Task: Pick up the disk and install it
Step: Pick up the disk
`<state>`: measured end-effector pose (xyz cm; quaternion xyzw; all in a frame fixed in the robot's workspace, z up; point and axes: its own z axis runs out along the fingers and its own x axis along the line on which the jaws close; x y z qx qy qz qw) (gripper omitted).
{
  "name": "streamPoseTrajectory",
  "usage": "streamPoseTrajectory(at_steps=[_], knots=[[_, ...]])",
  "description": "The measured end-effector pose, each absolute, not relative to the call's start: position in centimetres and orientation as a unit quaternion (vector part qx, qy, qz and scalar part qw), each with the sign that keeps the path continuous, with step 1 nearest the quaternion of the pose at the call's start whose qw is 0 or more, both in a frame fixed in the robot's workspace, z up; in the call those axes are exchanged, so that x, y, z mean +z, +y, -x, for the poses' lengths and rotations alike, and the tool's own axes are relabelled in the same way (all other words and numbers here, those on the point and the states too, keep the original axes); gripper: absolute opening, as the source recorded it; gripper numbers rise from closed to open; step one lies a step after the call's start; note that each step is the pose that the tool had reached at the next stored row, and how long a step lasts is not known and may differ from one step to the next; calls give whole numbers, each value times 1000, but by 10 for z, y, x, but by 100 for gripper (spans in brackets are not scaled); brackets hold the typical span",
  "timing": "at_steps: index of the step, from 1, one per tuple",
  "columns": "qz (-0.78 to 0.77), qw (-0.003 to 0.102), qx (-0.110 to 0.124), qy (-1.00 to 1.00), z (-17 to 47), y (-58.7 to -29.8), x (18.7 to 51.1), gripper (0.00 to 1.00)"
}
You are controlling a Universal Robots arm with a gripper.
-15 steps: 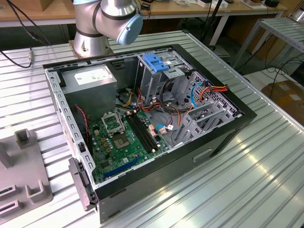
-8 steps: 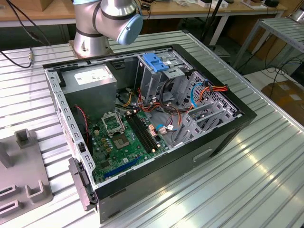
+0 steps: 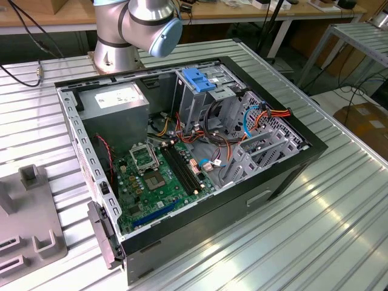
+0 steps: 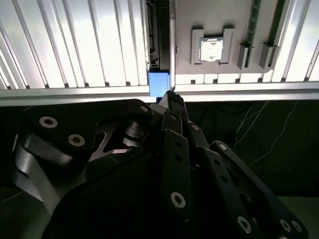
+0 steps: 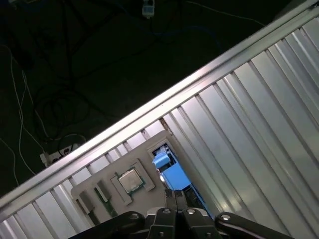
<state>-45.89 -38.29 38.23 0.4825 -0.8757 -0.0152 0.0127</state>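
the gripper (image 4: 172,97) had its fingers pressed together, with nothing between them, as both wrist views showed. the disk (image 4: 158,35) stood on edge in a slot of the grey tray (image 4: 184,15), straight ahead of the fingertips. the blue rail (image 4: 159,83) at its near end lay just beyond them; whether tips and rail touched could not be told. a processor chip (image 4: 212,50) sat in its own pocket of the tray, off to one side of the fingers.

the likeliest trouble was a closed gripper coming down on the disk. shut tips would strike the end of the rail rather than straddle the body, and could chip the plastic or tip the disk in its slot. the slot looked snug, so fingers opened late might catch the tray wall. a grip taken on the rail alone would probably be weak, and the disk could swing or slip out once lifted.
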Motion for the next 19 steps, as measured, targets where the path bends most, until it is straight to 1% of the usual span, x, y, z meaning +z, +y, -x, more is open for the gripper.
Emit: streamPoseTrajectory(at_steps=[11,19], knots=[[-551,13,-14,-834,459,-383,382,10],[-629,14,-12,-777,459,-383,381,10]])
